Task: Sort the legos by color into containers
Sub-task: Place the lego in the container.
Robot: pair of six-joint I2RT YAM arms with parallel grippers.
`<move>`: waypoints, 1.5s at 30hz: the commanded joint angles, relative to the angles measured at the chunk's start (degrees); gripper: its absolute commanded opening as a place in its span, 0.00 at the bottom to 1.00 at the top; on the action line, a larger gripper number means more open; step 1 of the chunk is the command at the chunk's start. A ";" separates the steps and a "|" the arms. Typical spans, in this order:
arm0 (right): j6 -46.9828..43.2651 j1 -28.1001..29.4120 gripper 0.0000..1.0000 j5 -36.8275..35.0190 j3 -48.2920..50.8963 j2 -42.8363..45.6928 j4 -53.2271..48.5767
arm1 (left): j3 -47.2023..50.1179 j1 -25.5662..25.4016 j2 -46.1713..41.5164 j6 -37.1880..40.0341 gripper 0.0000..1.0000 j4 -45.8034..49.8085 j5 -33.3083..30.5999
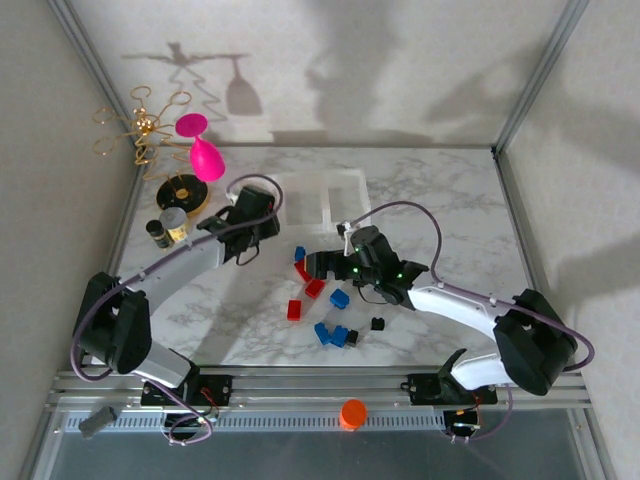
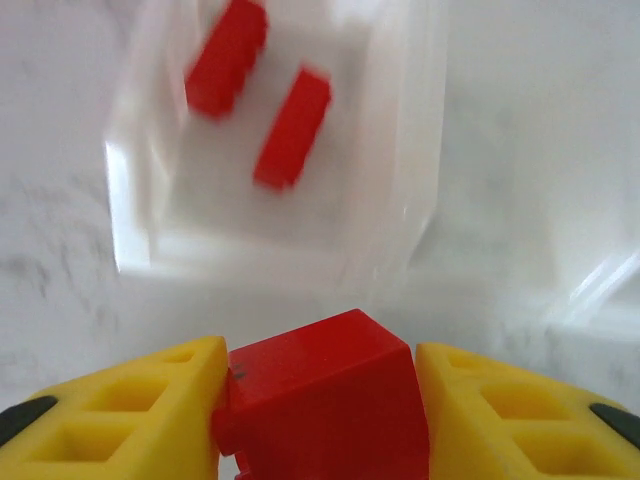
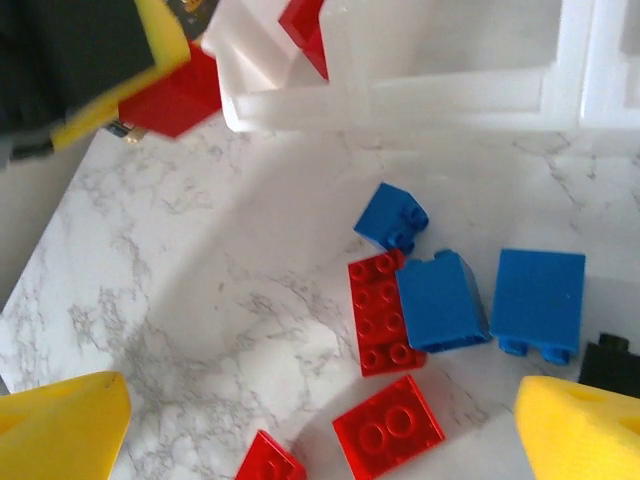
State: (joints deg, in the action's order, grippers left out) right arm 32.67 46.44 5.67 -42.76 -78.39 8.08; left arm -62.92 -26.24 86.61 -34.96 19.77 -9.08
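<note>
Held red brick (image 2: 320, 400): pinched in my left gripper (image 2: 320, 372), its yellow fingers (image 2: 130, 410) partly closed on the brick's sides.
Clear bin (image 2: 130, 230): straight ahead, just beyond the brick, toward the far edge of the tabletop (image 1: 440, 200); two red bricks (image 2: 290, 125) lie inside.
Coming move, as I judge it: carry forward over the near wall, then release.
Right gripper (image 3: 322, 415): spread wide, empty, above loose legos (image 3: 438, 300) mid-tabletop.

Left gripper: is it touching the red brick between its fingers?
Touching. The left wrist view shows the red brick wedged in the left gripper, both yellow fingers flush against its sides with no gap.
</note>
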 commanded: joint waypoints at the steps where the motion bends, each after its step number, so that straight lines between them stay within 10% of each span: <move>1: -0.01 0.15 0.99 0.13 -2.54 -1.35 2.38 | -5.33 3.53 4.97 3.67 0.49 -0.69 -1.11; 18: -0.41 -2.32 0.99 -0.61 -1.67 -0.75 2.12 | -28.87 8.02 30.15 7.23 0.59 0.39 -3.06; 35: -2.97 -4.69 0.99 3.94 -0.25 2.48 -3.02 | -12.17 5.49 11.31 5.02 0.65 -1.41 2.79; 45: -1.67 -4.69 0.99 8.37 4.26 5.64 -8.44 | 1.20 -5.09 0.57 1.81 0.66 2.02 5.05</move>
State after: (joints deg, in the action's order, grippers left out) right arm 30.92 42.13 11.94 -39.88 -74.56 2.35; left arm -63.96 -29.06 89.32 -31.24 19.07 -5.17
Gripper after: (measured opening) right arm 0.988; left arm 0.663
